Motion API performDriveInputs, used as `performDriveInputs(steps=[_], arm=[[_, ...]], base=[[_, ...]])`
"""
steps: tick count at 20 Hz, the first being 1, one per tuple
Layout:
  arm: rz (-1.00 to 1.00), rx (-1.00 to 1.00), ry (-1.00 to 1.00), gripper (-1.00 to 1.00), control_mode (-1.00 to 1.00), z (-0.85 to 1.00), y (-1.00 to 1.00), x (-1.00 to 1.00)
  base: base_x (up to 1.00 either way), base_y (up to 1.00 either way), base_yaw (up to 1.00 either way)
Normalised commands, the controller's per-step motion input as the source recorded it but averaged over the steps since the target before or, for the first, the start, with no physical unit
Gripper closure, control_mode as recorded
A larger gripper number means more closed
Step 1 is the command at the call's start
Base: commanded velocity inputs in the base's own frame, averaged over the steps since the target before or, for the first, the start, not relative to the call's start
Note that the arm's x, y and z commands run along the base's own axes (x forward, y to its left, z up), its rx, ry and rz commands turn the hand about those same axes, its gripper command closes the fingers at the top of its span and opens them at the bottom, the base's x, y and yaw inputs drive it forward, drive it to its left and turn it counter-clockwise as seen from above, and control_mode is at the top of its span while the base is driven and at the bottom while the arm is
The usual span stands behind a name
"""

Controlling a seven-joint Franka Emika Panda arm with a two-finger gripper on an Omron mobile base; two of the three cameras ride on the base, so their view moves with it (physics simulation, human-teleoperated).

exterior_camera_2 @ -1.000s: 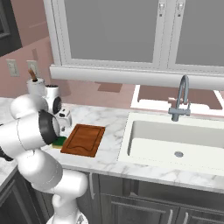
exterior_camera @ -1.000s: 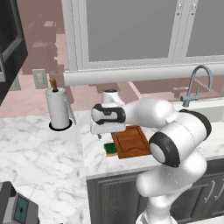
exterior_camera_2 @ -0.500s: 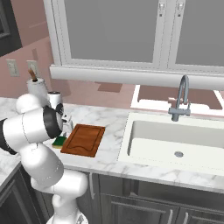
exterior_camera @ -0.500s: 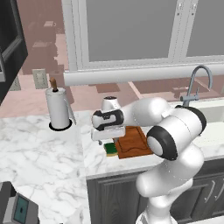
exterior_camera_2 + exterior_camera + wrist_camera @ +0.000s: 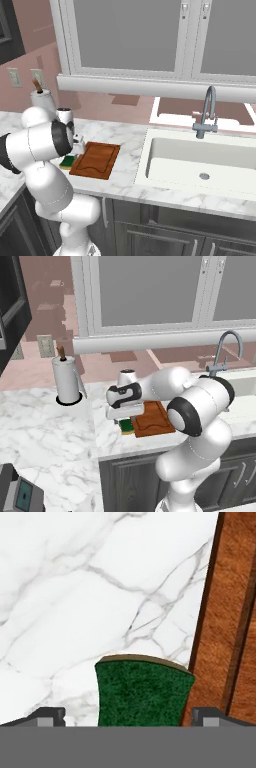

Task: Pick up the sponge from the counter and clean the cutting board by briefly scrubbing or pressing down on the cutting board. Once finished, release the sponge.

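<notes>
Gripper (image 5: 128, 716) hangs directly over sponge (image 5: 144, 693), fingers spread wide, one tip each side, nothing clamped. Sponge lies on counter (image 5: 75, 587) just beside cutting board (image 5: 230, 612) edge. Rec.: descend straight, keep centred, close w/ fingers clear of board.
</notes>
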Motion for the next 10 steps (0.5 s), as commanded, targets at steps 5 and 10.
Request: performDriveInputs(steps=[5, 10], arm=[[0.00, 0.00, 0.00, -1.00, -1.00, -0.02, -0.13, 0.00], [0.00, 0.00, 0.00, -1.00, -1.00, -0.28, -0.04, 0.00]], base=[[0.00, 0.00, 0.00], [0.00, 0.00, 0.00]])
